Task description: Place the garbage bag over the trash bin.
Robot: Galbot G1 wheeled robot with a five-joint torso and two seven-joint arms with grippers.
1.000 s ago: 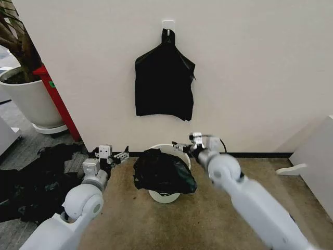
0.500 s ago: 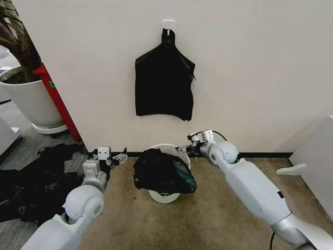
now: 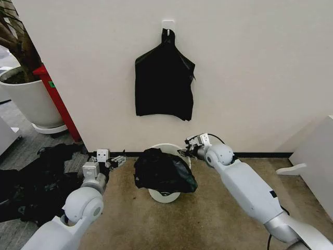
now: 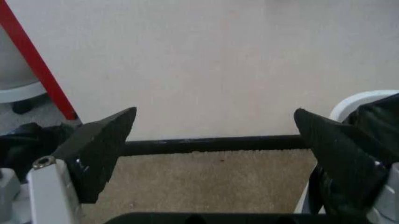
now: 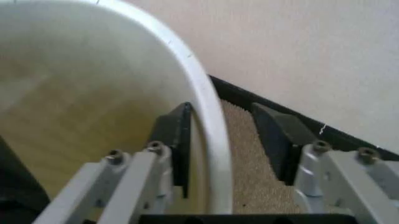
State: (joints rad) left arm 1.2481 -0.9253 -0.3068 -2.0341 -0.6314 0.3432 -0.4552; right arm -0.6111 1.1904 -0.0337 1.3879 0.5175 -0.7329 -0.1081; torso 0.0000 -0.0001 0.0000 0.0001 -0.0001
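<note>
Garbage bag lay crumpled over the near half of the trash bin on the carpet; thin, light and slippery, it is best pinched at its loose hem. Right gripper straddled the far rim, fingers closing. Left gripper waited left, fingers spread, empty.

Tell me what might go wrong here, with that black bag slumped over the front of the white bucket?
1. The right tool straddles the trash bin's rim with closing fingers, one inside, one outside; pulling might tip the bin.
2. The garbage bag covers only the near side, with the far rim bare, so it could slide off.
3. The left tool hangs open beside the bin, gripping nothing, so nothing steadies the bag.
</note>
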